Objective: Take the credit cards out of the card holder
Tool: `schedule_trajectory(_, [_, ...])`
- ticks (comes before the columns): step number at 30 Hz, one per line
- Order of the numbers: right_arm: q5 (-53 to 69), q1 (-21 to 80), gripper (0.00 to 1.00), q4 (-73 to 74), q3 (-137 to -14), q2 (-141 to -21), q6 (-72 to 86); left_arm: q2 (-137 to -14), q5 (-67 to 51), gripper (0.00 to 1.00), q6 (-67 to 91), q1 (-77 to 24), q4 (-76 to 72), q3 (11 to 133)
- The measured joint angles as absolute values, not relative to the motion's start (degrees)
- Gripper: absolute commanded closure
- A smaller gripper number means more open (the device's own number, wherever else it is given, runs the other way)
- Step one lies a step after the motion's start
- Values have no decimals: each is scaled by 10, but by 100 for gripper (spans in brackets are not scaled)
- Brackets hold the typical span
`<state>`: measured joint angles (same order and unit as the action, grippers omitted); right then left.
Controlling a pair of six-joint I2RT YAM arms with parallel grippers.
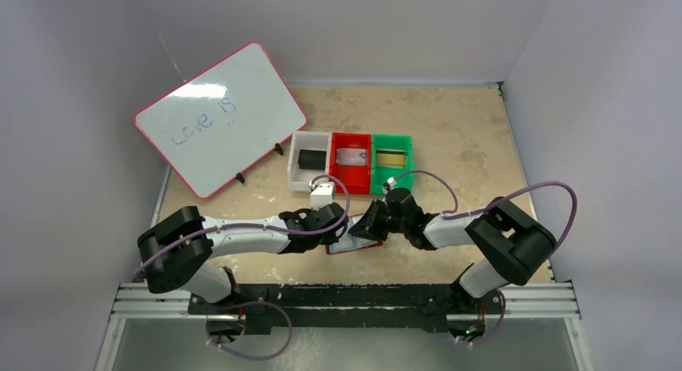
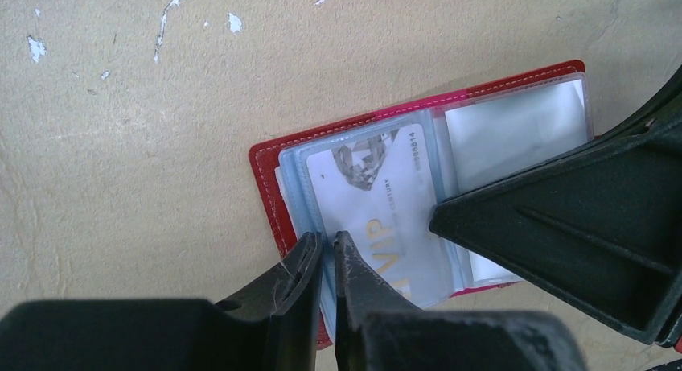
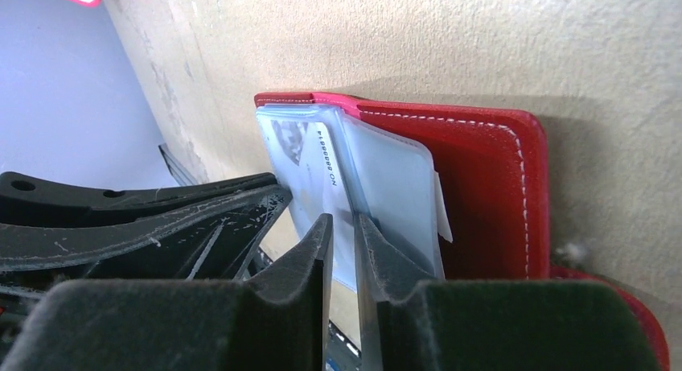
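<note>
The dark red card holder lies open on the table between my two grippers. In the left wrist view its red cover frames pale blue sleeves, and a silver-grey credit card marked VIP sits in the top sleeve. My left gripper is shut on the outer edge of that sleeve. My right gripper is partly open at the card's spine-side edge, where the sleeve opens. The right fingers press in from the right. Both grippers meet over the holder.
Behind the holder stand three small bins: white with a black card, red with a silver card, green with a gold card. A pink-framed whiteboard leans at the back left.
</note>
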<state>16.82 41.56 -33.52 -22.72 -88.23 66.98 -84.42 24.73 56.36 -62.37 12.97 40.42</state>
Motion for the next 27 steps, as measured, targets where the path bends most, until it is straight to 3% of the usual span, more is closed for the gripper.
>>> schedule_trajectory(10, [159, 416, 86, -312, -228, -871, 673, -848, 247, 100, 564, -624, 123, 405])
schedule_trajectory(17, [178, 413, 88, -357, -220, -890, 677, -851, 255, 100, 561, -623, 121, 406])
schedule_trajectory(22, [178, 413, 100, -377, -208, -890, 684, -851, 256, 100, 561, -623, 120, 406])
schedule_trajectory(27, [182, 413, 100, -385, -203, -890, 688, -851, 258, 100, 562, -623, 117, 405])
